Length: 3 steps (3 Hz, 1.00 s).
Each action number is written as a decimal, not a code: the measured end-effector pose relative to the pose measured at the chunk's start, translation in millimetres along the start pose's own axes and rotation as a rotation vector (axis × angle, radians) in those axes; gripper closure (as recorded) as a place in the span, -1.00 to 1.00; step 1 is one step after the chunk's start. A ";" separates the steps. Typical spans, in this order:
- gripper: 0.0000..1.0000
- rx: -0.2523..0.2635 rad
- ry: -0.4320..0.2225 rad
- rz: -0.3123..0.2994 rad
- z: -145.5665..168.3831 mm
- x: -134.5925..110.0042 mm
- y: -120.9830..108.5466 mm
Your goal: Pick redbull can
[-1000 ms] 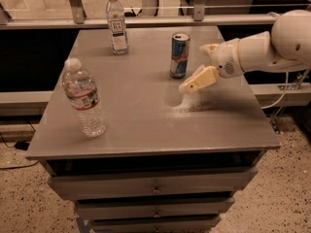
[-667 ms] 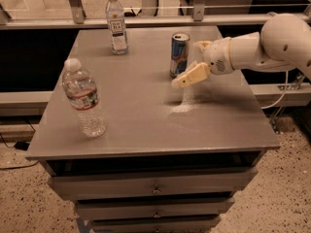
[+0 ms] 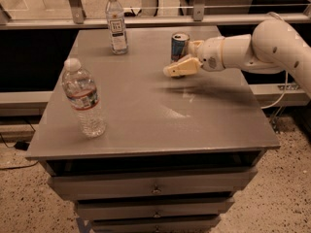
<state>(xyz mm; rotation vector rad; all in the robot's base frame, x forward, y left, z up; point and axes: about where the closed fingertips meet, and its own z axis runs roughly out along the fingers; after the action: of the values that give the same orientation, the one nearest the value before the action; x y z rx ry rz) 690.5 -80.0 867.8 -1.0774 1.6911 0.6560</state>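
Observation:
The redbull can (image 3: pixel 179 45), blue and silver with a silver top, stands upright on the grey table (image 3: pixel 146 110) toward its far right. My gripper (image 3: pixel 181 57) reaches in from the right on a white arm (image 3: pixel 252 50) and is at the can. It is open. The near cream finger (image 3: pixel 176 68) lies in front of the can's base and points left. The far finger is mostly hidden behind the can. The can stands on the table.
A clear water bottle (image 3: pixel 84 98) with a white cap stands near the front left. A second water bottle (image 3: pixel 116 24) stands at the back left. A metal rail (image 3: pixel 146 19) runs behind the table, and drawers (image 3: pixel 155 186) sit under it.
My gripper has moved left and farther onto the table, up to the can; its near finger now crosses the can's base. The can and both bottles have not moved.

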 end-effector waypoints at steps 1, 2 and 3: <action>-0.03 0.003 -0.029 0.019 6.0 -6.5 -0.8; 0.45 0.008 -0.053 0.034 2.5 -12.8 -1.9; 0.99 0.012 -0.106 0.041 -14.7 -34.9 -1.8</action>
<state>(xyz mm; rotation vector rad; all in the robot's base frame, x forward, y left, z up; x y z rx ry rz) 689.6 -80.5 905.7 -0.9850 1.6275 0.7157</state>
